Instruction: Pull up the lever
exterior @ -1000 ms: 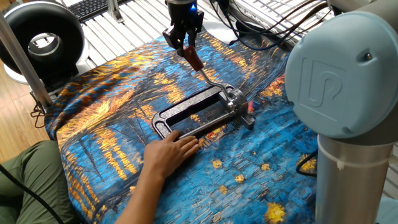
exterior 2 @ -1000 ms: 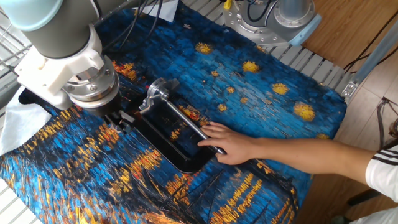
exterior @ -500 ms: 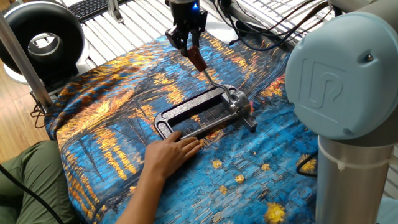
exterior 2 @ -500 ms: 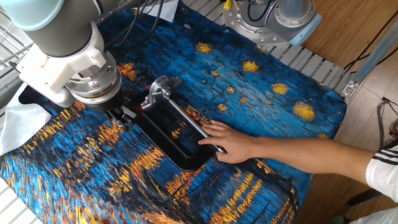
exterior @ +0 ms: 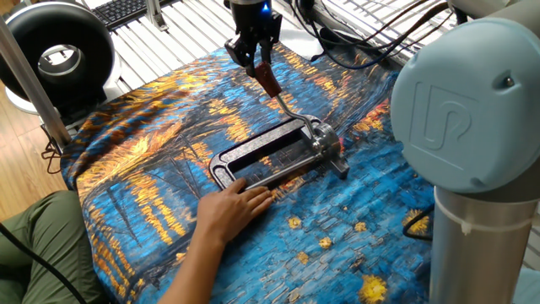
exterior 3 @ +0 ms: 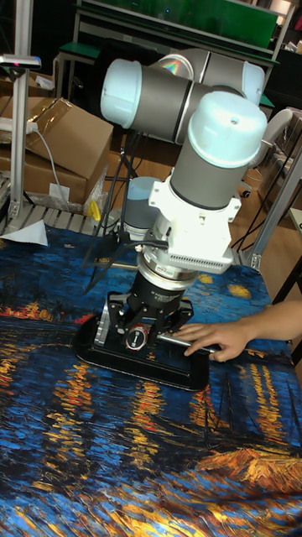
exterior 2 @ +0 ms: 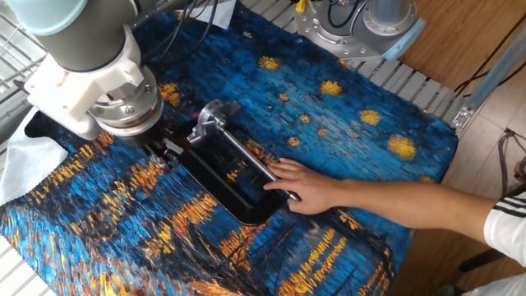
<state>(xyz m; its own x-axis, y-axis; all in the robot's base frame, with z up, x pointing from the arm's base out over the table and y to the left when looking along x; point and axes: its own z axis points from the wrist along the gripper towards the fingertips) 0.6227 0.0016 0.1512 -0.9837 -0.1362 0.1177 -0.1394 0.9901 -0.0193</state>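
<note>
The lever (exterior: 278, 95) rises at a slant from the far end of the black clamp frame (exterior: 253, 160), its thin silver arm climbing away from the metal hinge block (exterior: 323, 143) and its dark red knob up in the air, well clear of the cloth. The gripper (exterior: 256, 63) has its two fingers pinched on that knob from above — in one fixed view the red tip sits right between the fingertips. In the other fixed view the robot's wrist covers the knob, and only the gripper (exterior 2: 162, 150) body shows just beside the hinge end of the frame. In the tall fixed view the gripper (exterior 3: 138, 336) hangs straight down over the frame's left end.

The frame lies flat on a blue and orange painted cloth (exterior: 152, 135) that covers the table. A person's hand (exterior: 229, 205) presses on the near end of the frame, fingers spread over its corner — the same hand (exterior 2: 306, 189) shows in the other fixed view, resting on the long steel bar (exterior 2: 246, 156) that runs along the frame, the forearm reaching in from the edge
</note>
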